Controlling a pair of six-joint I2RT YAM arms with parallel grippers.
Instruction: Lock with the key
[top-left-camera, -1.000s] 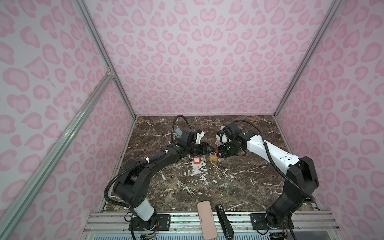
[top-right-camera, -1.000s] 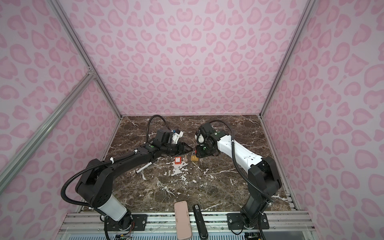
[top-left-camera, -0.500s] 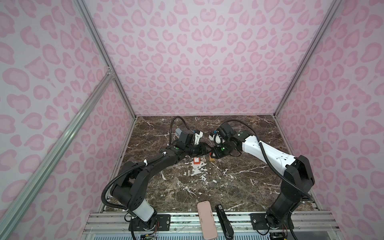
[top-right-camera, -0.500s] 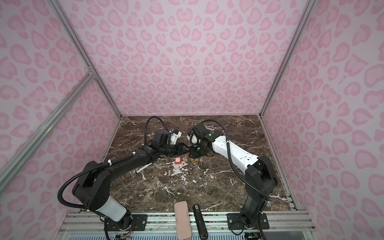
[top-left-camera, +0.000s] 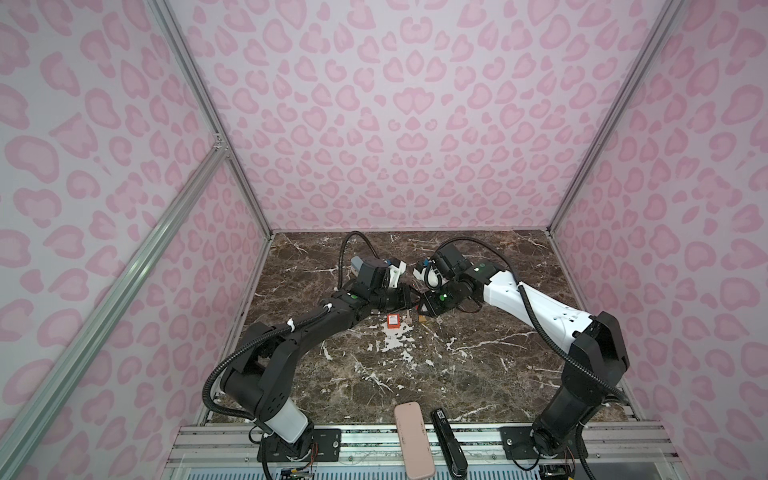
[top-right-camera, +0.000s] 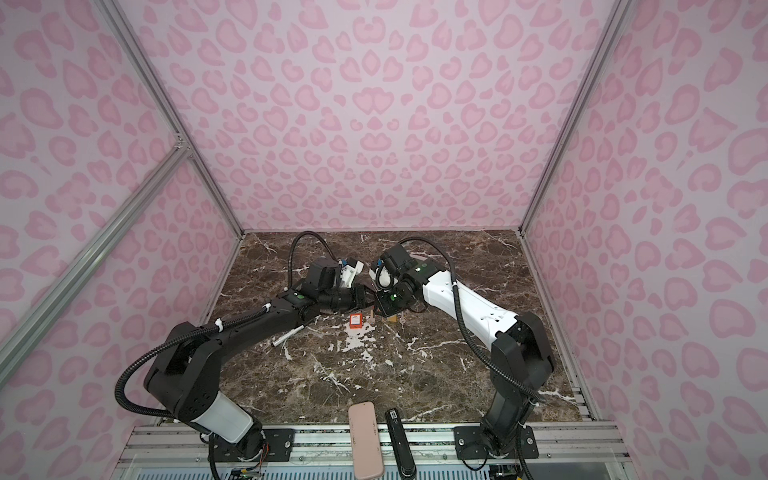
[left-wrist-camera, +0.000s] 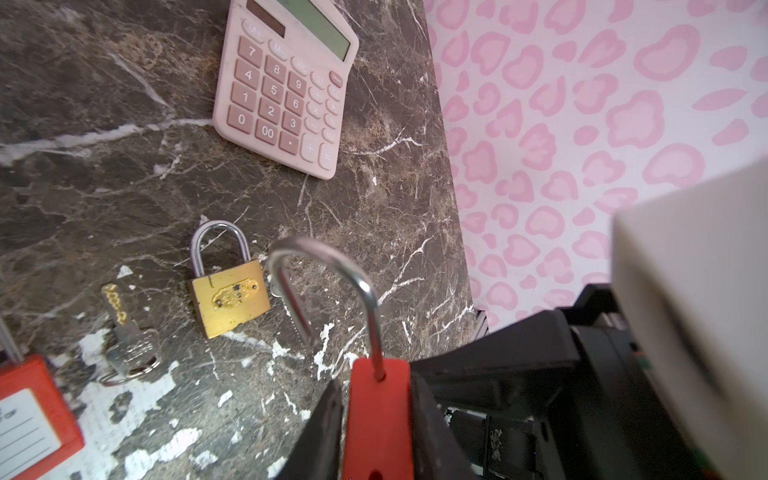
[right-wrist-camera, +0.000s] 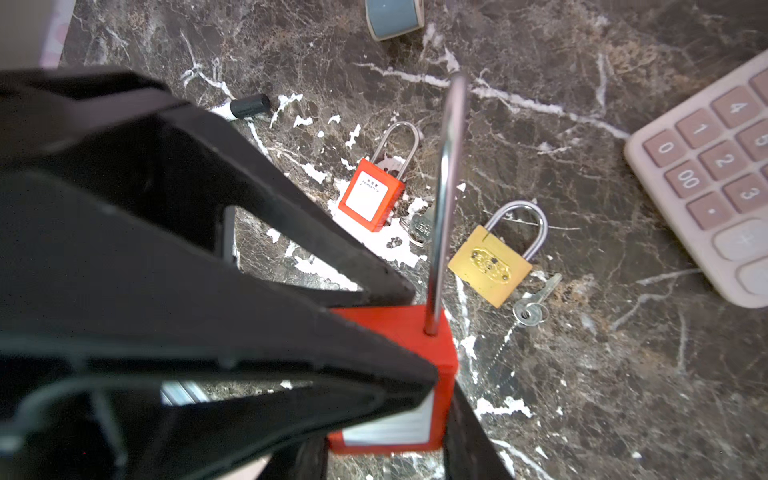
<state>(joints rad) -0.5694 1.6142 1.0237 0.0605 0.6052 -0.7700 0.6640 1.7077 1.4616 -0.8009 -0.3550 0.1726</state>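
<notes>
One red padlock (left-wrist-camera: 376, 436) between left claw (left-wrist-camera: 374, 386) and right claw (right-wrist-camera: 386, 432); shackle (left-wrist-camera: 324, 257) open

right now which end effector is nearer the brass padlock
Right. The right end effector is almost over the brass padlock; the left end effector is farther off, to its left.

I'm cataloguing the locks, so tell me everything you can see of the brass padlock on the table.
The brass padlock has a squarish, brushed gold-coloured body with an embossed oval plate on its face and a shiny silver shackle, closed. It lies flat, face up, on the dark marble table. A small silver key lies close beside its body; contact is unclear.
</notes>
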